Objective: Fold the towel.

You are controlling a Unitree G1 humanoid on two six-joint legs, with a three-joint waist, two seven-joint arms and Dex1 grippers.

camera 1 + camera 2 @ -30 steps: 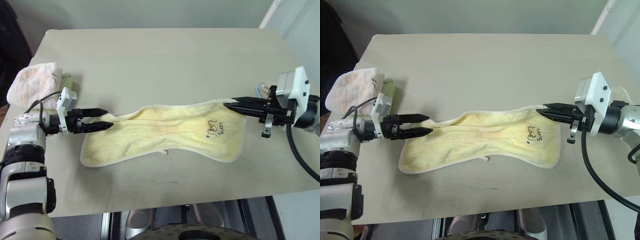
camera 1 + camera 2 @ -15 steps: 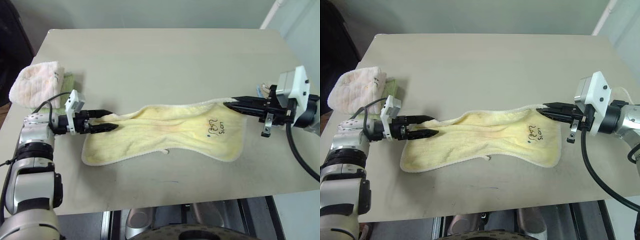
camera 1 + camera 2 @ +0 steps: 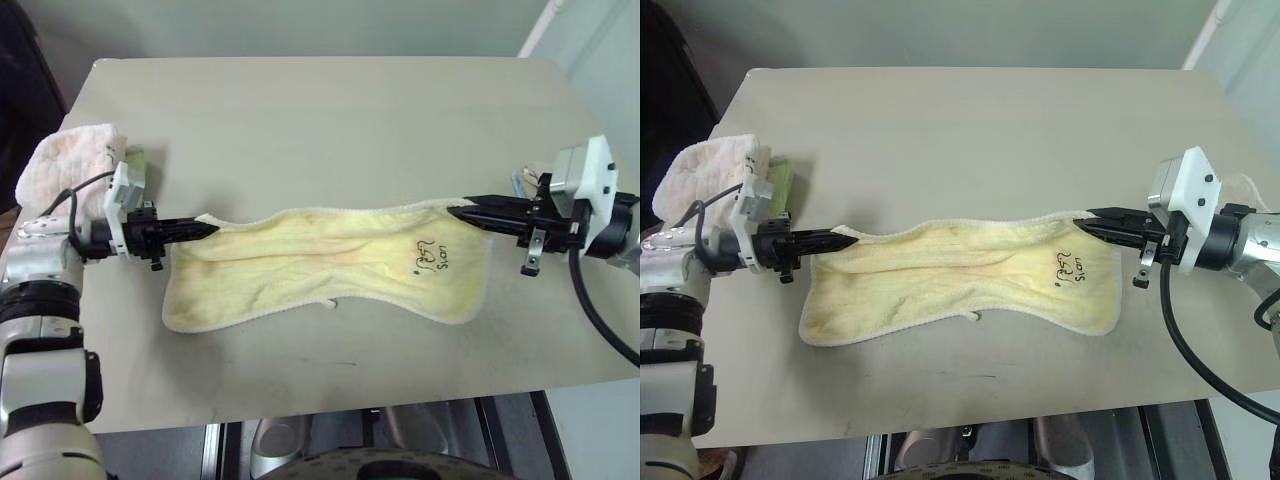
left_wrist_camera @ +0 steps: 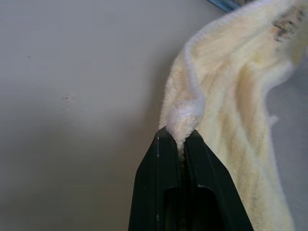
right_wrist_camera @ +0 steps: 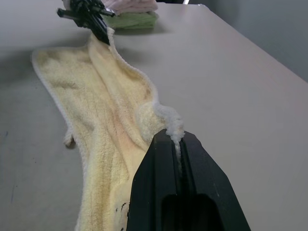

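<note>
Two far corners of the towel are pinched, one by each gripper. This pale yellow cloth lies across the middle of the table, its long axis running from the table's left side to its right, parallel to the near edge. Its far hem is raised and drawn fairly taut between the grippers, while the near hem rests slack on the tabletop. Small dark handwritten marks sit near the right end.

Left gripper: fingers closed flat on the towel's far left corner, confirmed in the left wrist view, where a tuft of whitish edging sits clamped between the tips. Right gripper: fingers likewise closed on the far right corner, the bunched hem visible between the tips in the right wrist view.

Each gripper points inward along the towel's length, so the cloth lies directly between them, neither arm nearer than the other.

Judgement: the coming fold turns on carrying both held corners together toward the near hem.

Folded towels rest at the left edge.
</note>
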